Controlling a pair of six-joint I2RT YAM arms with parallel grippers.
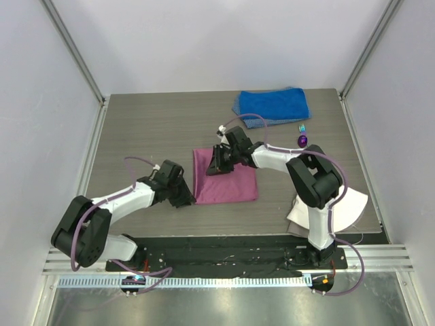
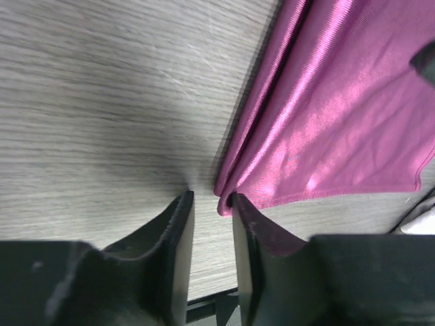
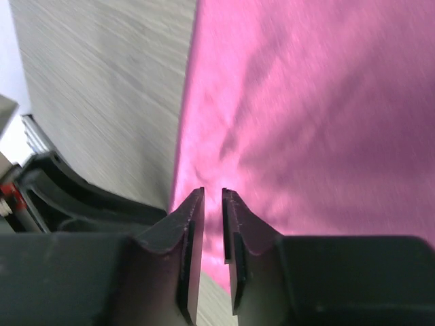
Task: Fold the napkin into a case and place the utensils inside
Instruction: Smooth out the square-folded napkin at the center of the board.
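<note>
1. Top view. The napkin (image 1: 228, 180) lies flat mid-table (image 1: 149, 129) as a squarish magenta panel, not yet the narrow case. The left gripper (image 1: 185, 197) sits at its near-left corner. The right gripper (image 1: 217, 163) hangs over its far-left part. The utensils lie well apart from it at far right, purple spoon (image 1: 302, 140) and teal fork (image 1: 303, 128), just beside the blue towel (image 1: 272, 105). A white cloth (image 1: 340, 207) lies by the right arm's base.
2. Left wrist view. The jaws stand apart with a slot of bare table between them. The napkin's corner touches the tip of one finger (image 2: 245, 231), and nothing is pinched. Doubled edges run along the cloth, so one fold is probably already in.
3. Right wrist view. The fingers are close together but parted by a narrow gap, low over the napkin's left edge. Magenta shows through the gap, and no cloth looks caught.
4. Step, as judged: folding, with both grippers lining up on the left edge. Loading the utensils has not begun.
5. Next move, as judged: both grippers need to pinch that edge and carry it across to narrow the panel. The left gripper would have to shift onto the corner first. The cloth is thin and lies flat, so the fingertips must get very low to catch it.
6. Writing: no brand, label or lettering is legible in any view.
</note>
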